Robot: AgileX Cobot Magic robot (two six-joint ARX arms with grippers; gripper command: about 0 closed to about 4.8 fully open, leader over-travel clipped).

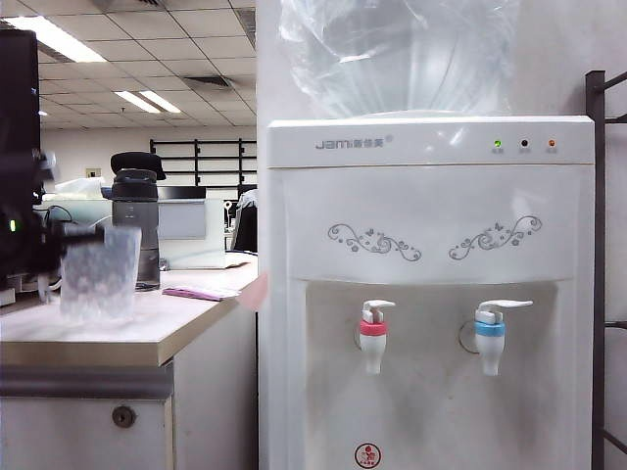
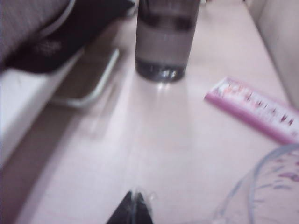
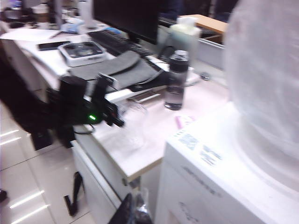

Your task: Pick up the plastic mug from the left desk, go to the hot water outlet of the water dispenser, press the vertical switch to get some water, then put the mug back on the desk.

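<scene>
Left gripper (image 2: 132,209): I see it clamped on the mug's (image 1: 98,274) handle — lift straight, clear of the bottle (image 1: 135,230).
Right gripper (image 3: 133,210): hangs above the dispenser (image 1: 431,294) — it's shut on nothing.

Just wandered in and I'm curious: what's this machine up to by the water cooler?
The robot's left gripper, jaws shut, is at the clear plastic mug on the left desk, seemingly gripping its handle. The mug hasn't reached the hot water outlet on the water dispenser. The right gripper hangs above the dispenser, holding nothing visible.
</scene>
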